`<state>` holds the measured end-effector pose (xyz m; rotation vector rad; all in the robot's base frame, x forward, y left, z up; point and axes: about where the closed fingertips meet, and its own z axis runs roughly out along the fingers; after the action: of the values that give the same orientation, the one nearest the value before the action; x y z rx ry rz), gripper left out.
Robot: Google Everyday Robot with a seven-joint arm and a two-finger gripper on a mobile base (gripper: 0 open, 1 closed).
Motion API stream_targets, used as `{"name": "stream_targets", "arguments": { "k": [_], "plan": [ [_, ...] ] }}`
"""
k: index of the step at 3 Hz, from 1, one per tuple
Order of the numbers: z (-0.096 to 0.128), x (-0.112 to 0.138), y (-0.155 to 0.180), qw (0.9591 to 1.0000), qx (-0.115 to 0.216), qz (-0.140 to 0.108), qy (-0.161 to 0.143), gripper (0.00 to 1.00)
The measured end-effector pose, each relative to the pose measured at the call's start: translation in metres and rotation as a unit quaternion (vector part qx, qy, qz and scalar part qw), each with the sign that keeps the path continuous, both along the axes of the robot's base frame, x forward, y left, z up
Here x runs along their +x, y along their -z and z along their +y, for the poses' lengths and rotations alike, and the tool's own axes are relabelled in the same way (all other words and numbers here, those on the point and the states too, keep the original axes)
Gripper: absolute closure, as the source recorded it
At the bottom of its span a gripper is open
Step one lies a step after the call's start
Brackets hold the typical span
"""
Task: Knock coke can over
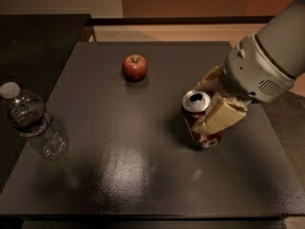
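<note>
The coke can (196,102), dark red with a silver top and open pull-tab hole, is on the right half of the dark table (119,171). It leans with its top toward the left and its base (209,140) to the right. My gripper (200,107) reaches in from the right, with one tan finger (220,118) across the can's near side and the other finger (208,78) behind it. The fingers are closed on the can.
A red apple (135,67) sits at the back middle of the table. A clear plastic water bottle (34,121) with a white cap stands at the left edge. The table's right edge runs just past my arm (267,61).
</note>
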<state>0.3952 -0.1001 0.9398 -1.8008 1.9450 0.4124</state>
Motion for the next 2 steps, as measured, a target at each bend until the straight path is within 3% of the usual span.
{"name": "stream_targets", "arguments": {
  "k": [1,2],
  "plan": [
    [0.009,0.013,0.001,0.9961,-0.088,0.008,-0.005,1.0],
    [0.006,0.028,0.013,0.985,-0.172,0.013,-0.008,1.0]
  ]
}}
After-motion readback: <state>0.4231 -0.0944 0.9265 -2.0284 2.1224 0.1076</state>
